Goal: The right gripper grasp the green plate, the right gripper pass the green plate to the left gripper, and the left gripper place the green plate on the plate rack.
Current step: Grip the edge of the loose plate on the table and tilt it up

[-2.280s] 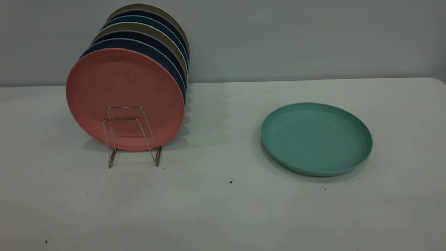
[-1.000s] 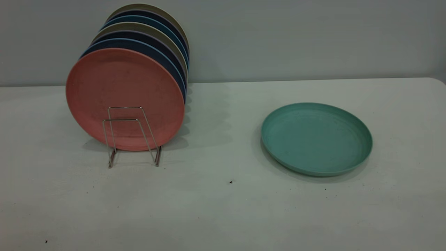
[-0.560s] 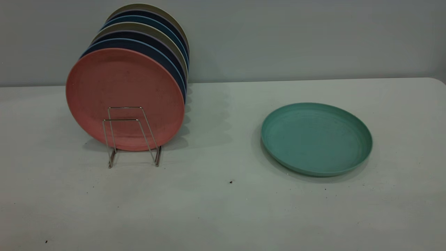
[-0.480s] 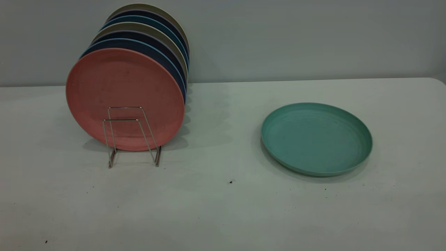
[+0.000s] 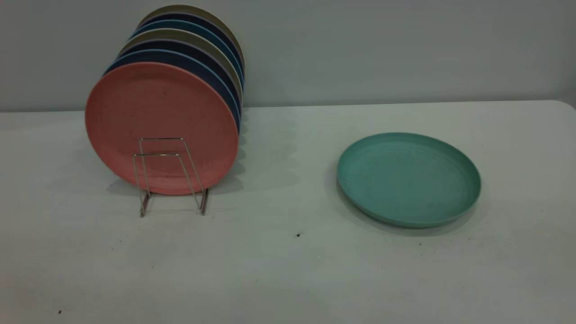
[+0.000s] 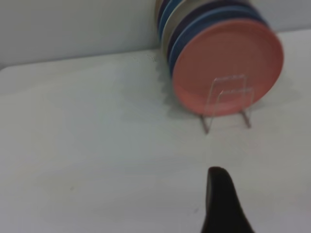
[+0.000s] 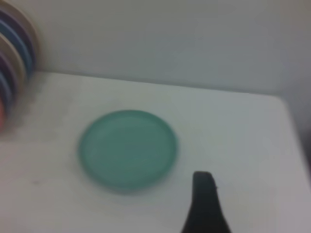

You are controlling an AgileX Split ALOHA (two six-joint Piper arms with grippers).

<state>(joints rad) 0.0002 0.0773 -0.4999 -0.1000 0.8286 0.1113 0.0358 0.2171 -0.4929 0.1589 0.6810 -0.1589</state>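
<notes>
The green plate (image 5: 408, 178) lies flat on the white table at the right, also seen in the right wrist view (image 7: 128, 148). The plate rack (image 5: 168, 173) stands at the left, its silver wire loops showing in front of a salmon-pink plate (image 5: 161, 127); the left wrist view shows the plate rack (image 6: 228, 104) too. Neither arm appears in the exterior view. My right gripper (image 7: 203, 180) shows as a black tip hovering short of the green plate, apart from it. Well short of the rack, my left gripper (image 6: 217, 175) is likewise a black tip.
Behind the pink plate, several more plates (image 5: 198, 54) in navy, blue and olive-tan stand upright in the rack. A grey wall (image 5: 382, 49) closes the back of the table (image 5: 288, 270). The table's rounded right corner (image 5: 568, 104) lies beyond the green plate.
</notes>
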